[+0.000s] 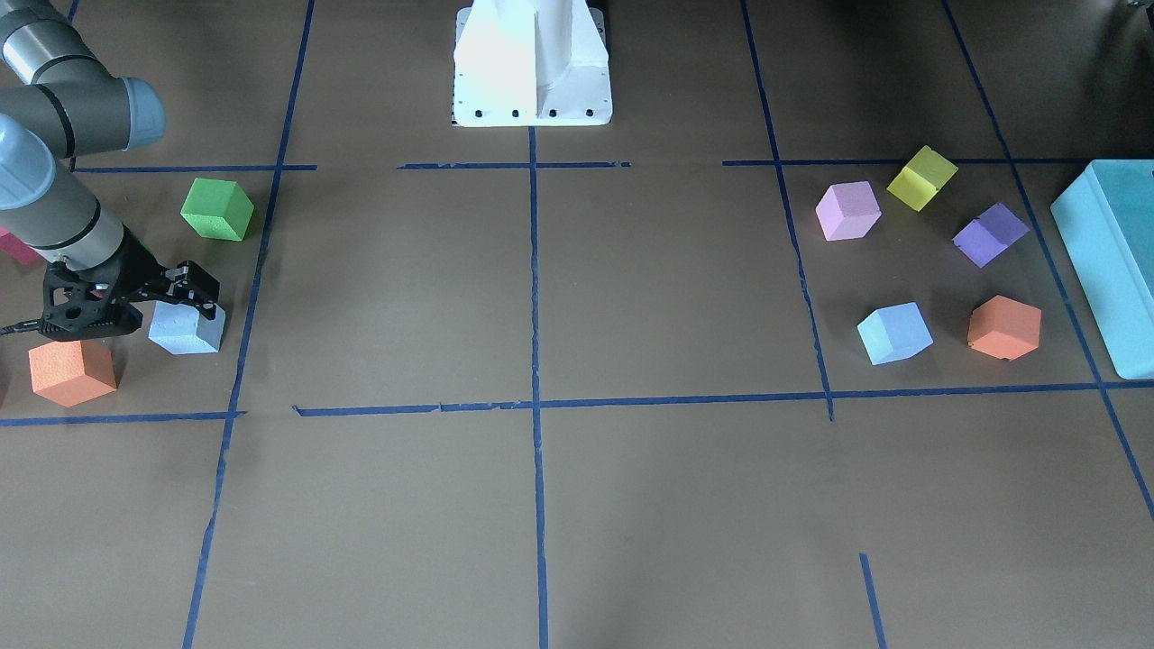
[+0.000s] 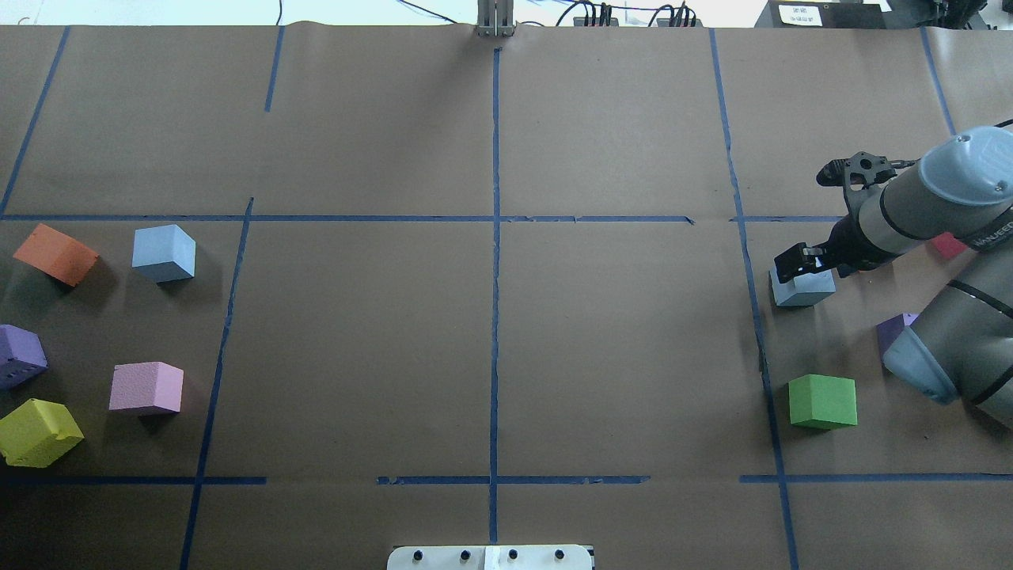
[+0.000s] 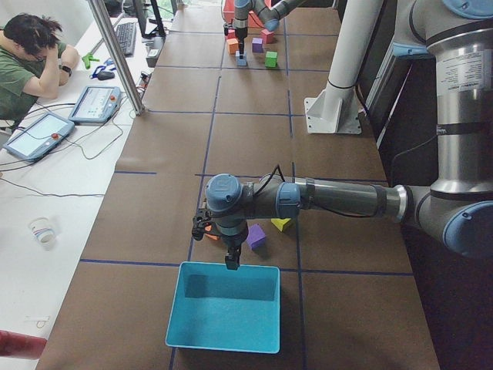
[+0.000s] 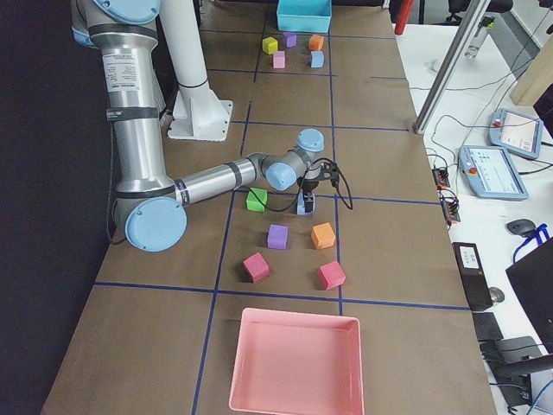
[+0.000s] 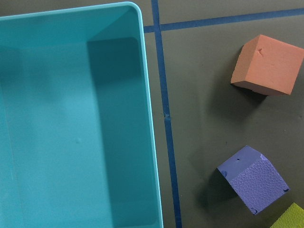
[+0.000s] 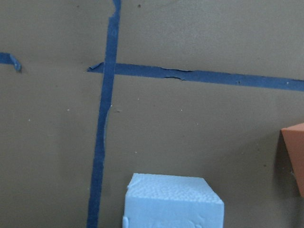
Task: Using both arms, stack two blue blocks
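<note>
The brown-paper table point(image 2: 491, 356), crossed by blue tape lines, fills the overhead view. The right arm point(image 2: 926, 202) comes in at that view's right edge and reaches toward the middle. The right gripper point(image 2: 801, 264) sits directly on top of one blue block point(image 2: 803, 289). That block rests on the table just right of a tape line, above the green cube point(image 2: 823, 401) in the frame. The fingers point(image 2: 791, 261) overlap the block's top, but they are open and do not clasp it. The right wrist view shows the block at its bottom edge.

The left arm point(image 3: 339, 199) stretches across the middle of the exterior left view. The left gripper point(image 3: 232, 260) points down over the upper rim of the teal box point(image 3: 223, 312); whether it is clenched or released cannot be told.

The second blue block point(image 2: 164, 253) sits at the left of the overhead view, beside an orange cube point(image 2: 55, 253) and well apart from the first. Below it lie a pink cube point(image 2: 146, 388), a purple cube point(image 2: 20, 356) and a yellow cube point(image 2: 38, 431).
</note>
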`<state>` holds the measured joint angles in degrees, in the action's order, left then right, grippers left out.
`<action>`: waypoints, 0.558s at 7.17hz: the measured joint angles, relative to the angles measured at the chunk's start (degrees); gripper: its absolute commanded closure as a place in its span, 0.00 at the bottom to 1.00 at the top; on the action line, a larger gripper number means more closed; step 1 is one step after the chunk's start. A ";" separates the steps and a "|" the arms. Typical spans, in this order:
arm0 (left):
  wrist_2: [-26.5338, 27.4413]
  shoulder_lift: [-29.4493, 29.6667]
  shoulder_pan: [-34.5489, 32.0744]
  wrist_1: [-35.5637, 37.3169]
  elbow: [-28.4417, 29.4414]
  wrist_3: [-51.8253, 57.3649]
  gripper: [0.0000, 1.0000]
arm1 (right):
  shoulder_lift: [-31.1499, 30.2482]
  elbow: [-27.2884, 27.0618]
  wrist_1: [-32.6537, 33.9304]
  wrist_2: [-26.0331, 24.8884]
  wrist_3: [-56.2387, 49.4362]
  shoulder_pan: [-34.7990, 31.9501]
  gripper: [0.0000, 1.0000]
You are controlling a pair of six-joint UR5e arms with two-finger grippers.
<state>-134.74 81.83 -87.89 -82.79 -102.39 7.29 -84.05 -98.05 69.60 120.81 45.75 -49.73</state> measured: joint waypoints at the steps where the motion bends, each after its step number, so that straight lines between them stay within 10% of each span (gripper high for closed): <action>1: 0.00 0.00 0.00 0.00 0.00 0.00 0.00 | 0.02 0.60 -0.13 -0.27 0.01 0.77 0.03; 3: 0.02 -0.02 0.00 0.06 0.00 0.00 0.00 | 0.05 1.79 -0.24 -1.32 0.06 2.16 0.63; 4: 0.04 -0.08 0.00 0.08 0.00 0.00 0.00 | 0.12 1.83 -0.25 -1.48 0.12 2.35 0.73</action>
<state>-134.70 81.74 -87.89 -82.71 -102.39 7.29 -83.93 -96.22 69.35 119.33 45.88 -47.38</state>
